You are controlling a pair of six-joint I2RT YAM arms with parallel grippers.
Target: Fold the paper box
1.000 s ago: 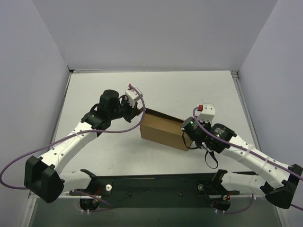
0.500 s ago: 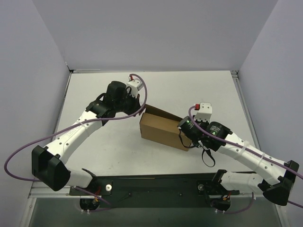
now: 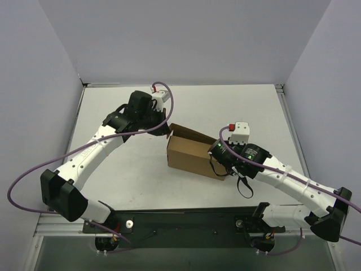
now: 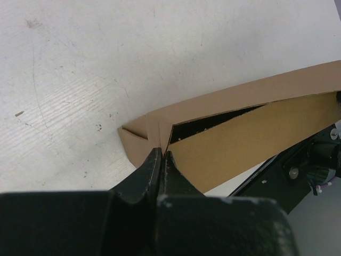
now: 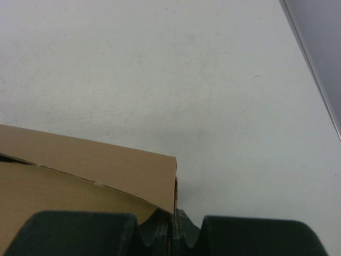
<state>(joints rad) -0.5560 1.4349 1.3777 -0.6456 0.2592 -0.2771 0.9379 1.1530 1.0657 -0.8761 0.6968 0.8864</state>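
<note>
The paper box (image 3: 193,154) sits partly formed near the middle of the white table (image 3: 254,107), between the two arms, its brown side wall facing the bases and its top standing ajar – a dark gap shows under the upper panel in the left wrist view. The left gripper (image 4: 161,156) is at the box's far left corner, its jaws closed tight with the thin creased cardboard edge pinched between them. The right gripper (image 5: 173,220) is at the opposite, right end – jaws likewise pressed together on the upright cardboard edge at that corner.
</note>
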